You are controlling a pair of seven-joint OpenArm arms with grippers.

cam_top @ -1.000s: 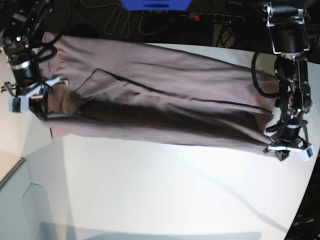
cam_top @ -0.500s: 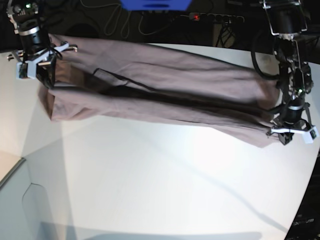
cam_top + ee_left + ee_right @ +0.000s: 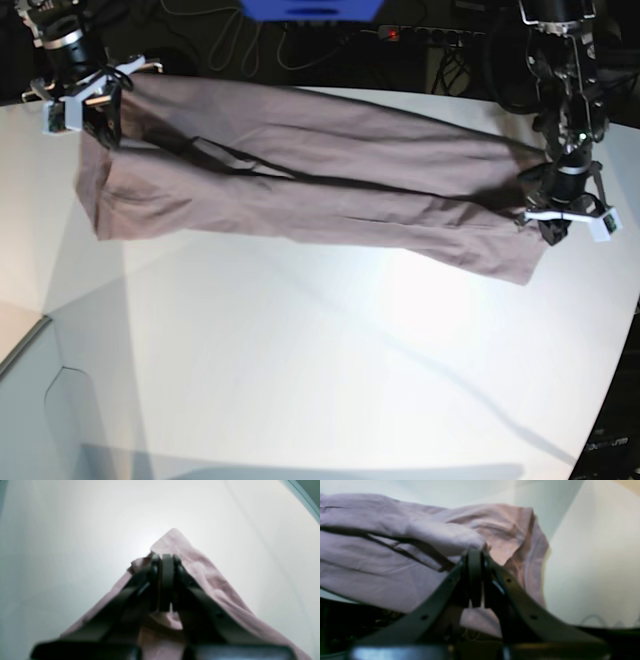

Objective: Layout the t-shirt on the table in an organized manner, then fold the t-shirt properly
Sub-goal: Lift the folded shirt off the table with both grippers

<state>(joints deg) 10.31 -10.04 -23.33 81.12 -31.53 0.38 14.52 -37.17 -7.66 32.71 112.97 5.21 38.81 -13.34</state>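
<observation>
The mauve t-shirt (image 3: pixel 300 170) stretches in a long band across the far part of the white table (image 3: pixel 330 380), folded lengthwise, with its dark collar (image 3: pixel 225 160) showing left of centre. At the band's right end my left gripper (image 3: pixel 556 228) is shut on the t-shirt; in the left wrist view its closed fingertips (image 3: pixel 166 560) pinch a pink corner (image 3: pixel 175 540). My right gripper (image 3: pixel 100 125) is shut on the t-shirt at the far left end, near the table's back edge. In the right wrist view bunched cloth (image 3: pixel 445 540) sits over the closed fingers (image 3: pixel 475 560).
Beyond the table's far edge lie black cables (image 3: pixel 250 40), a power strip (image 3: pixel 430 35) with a red light and a blue object (image 3: pixel 310 8). The table's curved edge (image 3: pixel 610 400) runs down the right side. A seam (image 3: pixel 40 320) crosses the near left.
Both grippers have carried the shirt's near edge toward the far side of the table. The band is now narrower and the fold over the collar has closed up.
</observation>
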